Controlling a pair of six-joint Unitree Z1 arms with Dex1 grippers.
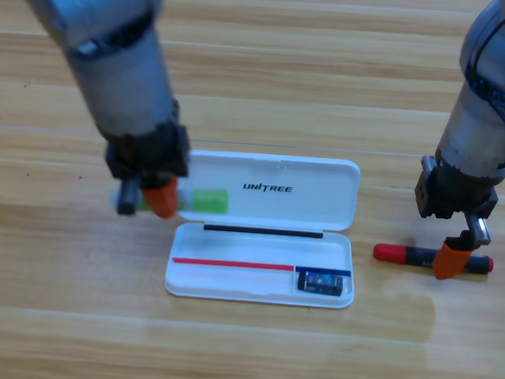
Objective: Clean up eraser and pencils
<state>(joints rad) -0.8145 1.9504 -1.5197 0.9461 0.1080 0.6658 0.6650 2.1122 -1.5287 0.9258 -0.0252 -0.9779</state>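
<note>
High view: left end effector [159, 200] grasping green pencil [206, 203] over case lid [321, 194]; right end effector [452, 255] grip unclear.

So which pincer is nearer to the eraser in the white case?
Right. The right pincer is at the black pencil, to the right of the eraser. The left pincer is farther, beyond the case's upper-left corner, holding the green pencil.

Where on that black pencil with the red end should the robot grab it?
Probably around the middle of its barrel, from straight above, jaws closing across its narrow width. The black pencil lies flat on the table, lengthwise left to right, right of the white case. The right gripper is already over its right part.
</note>
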